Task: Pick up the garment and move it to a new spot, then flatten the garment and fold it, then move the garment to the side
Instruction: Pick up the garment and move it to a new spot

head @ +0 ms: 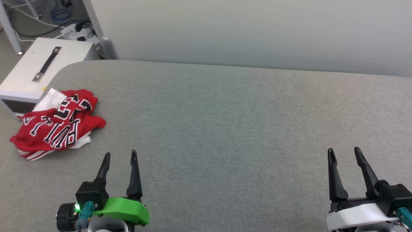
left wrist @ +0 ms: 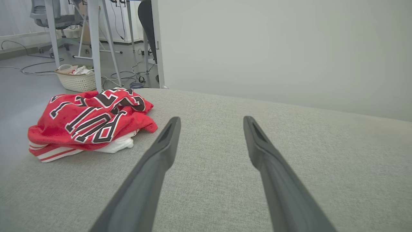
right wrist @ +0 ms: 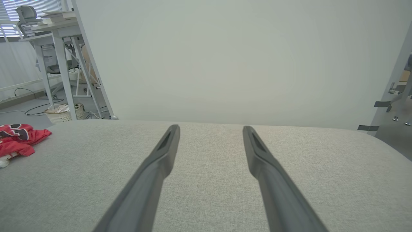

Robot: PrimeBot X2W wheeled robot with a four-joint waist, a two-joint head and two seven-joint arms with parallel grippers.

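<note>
One white case (head: 66, 54) by garment (head: 58, 127), head view; basket (left wrist: 77, 82), left wrist view

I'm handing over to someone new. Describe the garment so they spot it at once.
Take the wide grey fabric surface before the robot and follow it to its left edge, near the white box with a black handle. The garment lies crumpled there, ahead and left of the left gripper. It alone is bright red, with black white-outlined letters and striped trim.
</note>
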